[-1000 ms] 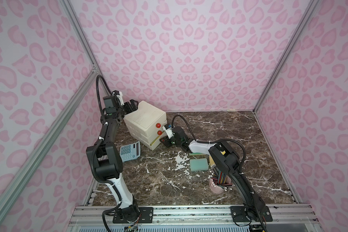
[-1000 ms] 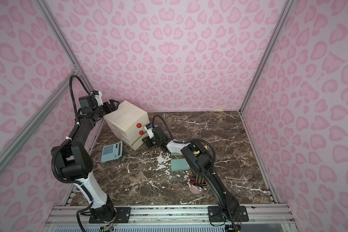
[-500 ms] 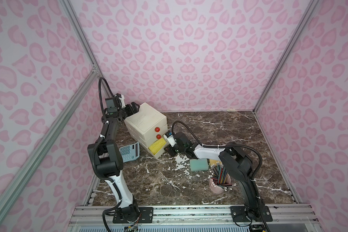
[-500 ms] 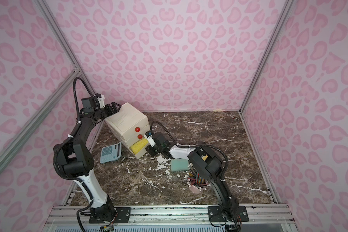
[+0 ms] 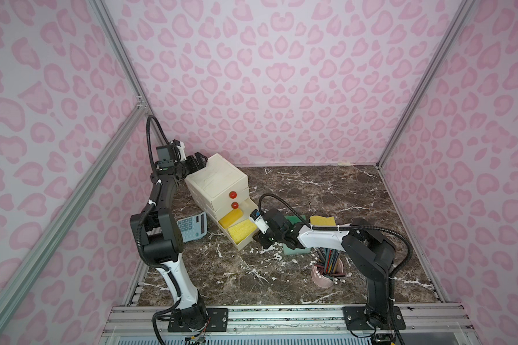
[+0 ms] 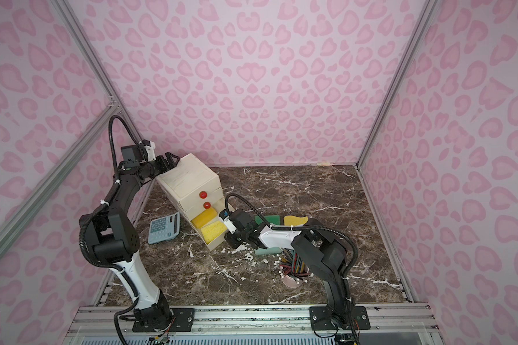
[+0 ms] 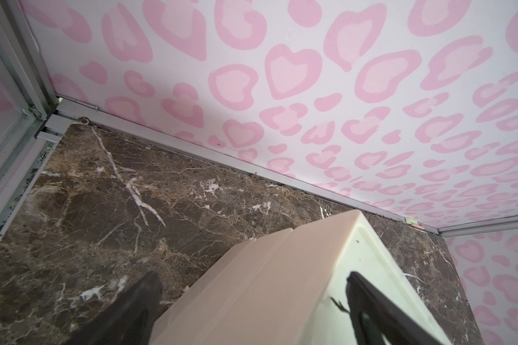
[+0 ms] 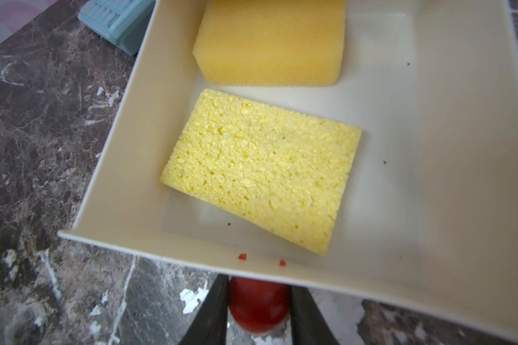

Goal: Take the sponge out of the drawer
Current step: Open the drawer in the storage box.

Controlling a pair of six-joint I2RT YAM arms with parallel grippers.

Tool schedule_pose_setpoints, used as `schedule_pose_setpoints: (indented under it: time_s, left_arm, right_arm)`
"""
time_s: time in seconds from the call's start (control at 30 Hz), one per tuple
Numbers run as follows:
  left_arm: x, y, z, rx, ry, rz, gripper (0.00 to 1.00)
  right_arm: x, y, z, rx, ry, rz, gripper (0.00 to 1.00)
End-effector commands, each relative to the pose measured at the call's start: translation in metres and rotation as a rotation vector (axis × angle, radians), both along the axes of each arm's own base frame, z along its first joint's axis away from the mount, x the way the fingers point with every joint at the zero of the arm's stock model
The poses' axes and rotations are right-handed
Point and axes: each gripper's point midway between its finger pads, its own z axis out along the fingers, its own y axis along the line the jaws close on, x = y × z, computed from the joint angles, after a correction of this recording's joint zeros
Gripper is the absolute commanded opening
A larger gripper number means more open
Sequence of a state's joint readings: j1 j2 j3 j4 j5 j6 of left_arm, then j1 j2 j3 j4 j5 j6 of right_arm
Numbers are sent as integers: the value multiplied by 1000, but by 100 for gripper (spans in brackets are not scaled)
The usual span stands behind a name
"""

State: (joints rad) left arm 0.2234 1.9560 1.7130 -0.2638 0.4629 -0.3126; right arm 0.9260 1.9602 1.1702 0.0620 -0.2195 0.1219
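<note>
- Right gripper (image 8: 257,294) pinches the red knob (image 8: 257,313) of the open bottom drawer (image 8: 431,143).
- Pale sponge (image 8: 260,170) lies flat inside it, beside a thicker orange-yellow sponge (image 8: 269,41).
- Left gripper (image 5: 200,161), fingers wide, straddles the cabinet (image 5: 219,176) at its rear corner.
- Calculator (image 5: 192,227) keys are too small to read.

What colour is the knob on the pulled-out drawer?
Round knob: red, clearest in the right wrist view.
</note>
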Motion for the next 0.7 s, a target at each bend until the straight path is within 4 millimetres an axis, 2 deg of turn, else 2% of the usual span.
schedule_pose_setpoints:
  time_s: [0.0,0.23,0.5,0.67]
  left_arm:
    - [0,0,6,1,-8,-2,98]
    - [-2,0,8,8,-10,-1,98]
    - [-2,0,9,3,-10,0,98]
    - [-4,1,10,10,-10,4,98]
  right_arm:
    - [-24,-1,-11,-44,35,76,24]
    - [-43,-3,-17,-37,77,99,23]
    - [-62,15,-17,-61,83,192,22]
    - [-67,10,-14,-83,75,189,22]
